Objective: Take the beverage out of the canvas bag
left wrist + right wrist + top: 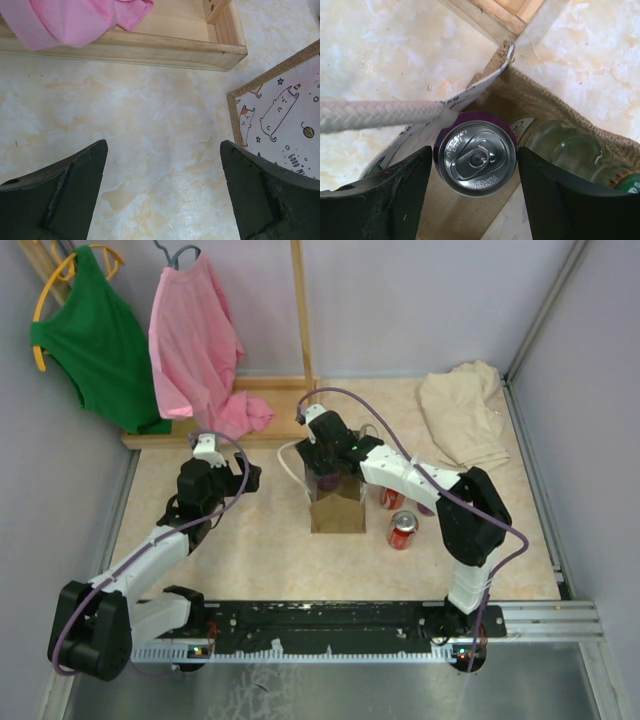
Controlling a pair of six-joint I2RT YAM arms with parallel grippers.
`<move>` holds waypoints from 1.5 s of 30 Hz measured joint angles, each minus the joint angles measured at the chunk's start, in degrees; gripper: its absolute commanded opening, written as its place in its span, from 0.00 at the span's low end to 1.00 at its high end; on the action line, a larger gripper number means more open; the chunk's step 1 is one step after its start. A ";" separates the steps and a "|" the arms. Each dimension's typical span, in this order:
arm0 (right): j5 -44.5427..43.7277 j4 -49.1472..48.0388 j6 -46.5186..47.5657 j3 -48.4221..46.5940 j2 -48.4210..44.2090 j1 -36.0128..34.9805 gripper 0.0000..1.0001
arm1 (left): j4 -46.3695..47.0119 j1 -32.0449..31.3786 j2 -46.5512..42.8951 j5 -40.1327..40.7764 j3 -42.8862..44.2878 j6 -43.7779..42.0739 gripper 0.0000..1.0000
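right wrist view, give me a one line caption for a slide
Right gripper straddles a silver-topped purple drink can inside the tan-brown canvas bag, beside a clear green-capped bottle.

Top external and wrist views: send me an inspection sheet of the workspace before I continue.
Surface: marbled tabletop, no spill seen.
Job's things: canvas bag upright mid-table; inside, an upright purple can beside a clear bottle.
Clutter: red can right of the bag; beige cloth in the far right corner.
Grippers: left gripper open over bare table; right gripper in the bag, jaws astride the purple can, contact unclear.
Cables: purple cable along each arm, no snag seen; white rope handle by the right gripper.
Surroundings: wooden frame; pink shirt and green shirt hanging.
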State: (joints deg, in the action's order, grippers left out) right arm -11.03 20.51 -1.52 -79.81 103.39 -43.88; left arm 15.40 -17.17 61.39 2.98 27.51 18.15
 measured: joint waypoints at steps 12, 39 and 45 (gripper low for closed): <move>-1.03 -2.03 0.35 -0.24 1.99 0.00 0.77 | 0.00 -0.11 0.00 0.00 0.00 0.00 1.00; -1.75 -1.90 1.01 -0.07 2.62 -0.24 0.00 | 0.00 -0.11 0.72 -0.04 0.00 0.00 1.00; 0.39 0.66 0.90 -0.09 -0.28 -0.26 0.00 | 0.00 -0.11 0.72 -0.04 0.00 0.02 1.00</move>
State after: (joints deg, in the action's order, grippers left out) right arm -10.63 21.17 -0.62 -79.90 103.11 -44.14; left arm 15.40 -17.28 62.11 2.94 27.51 18.17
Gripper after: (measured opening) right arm 0.639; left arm 0.998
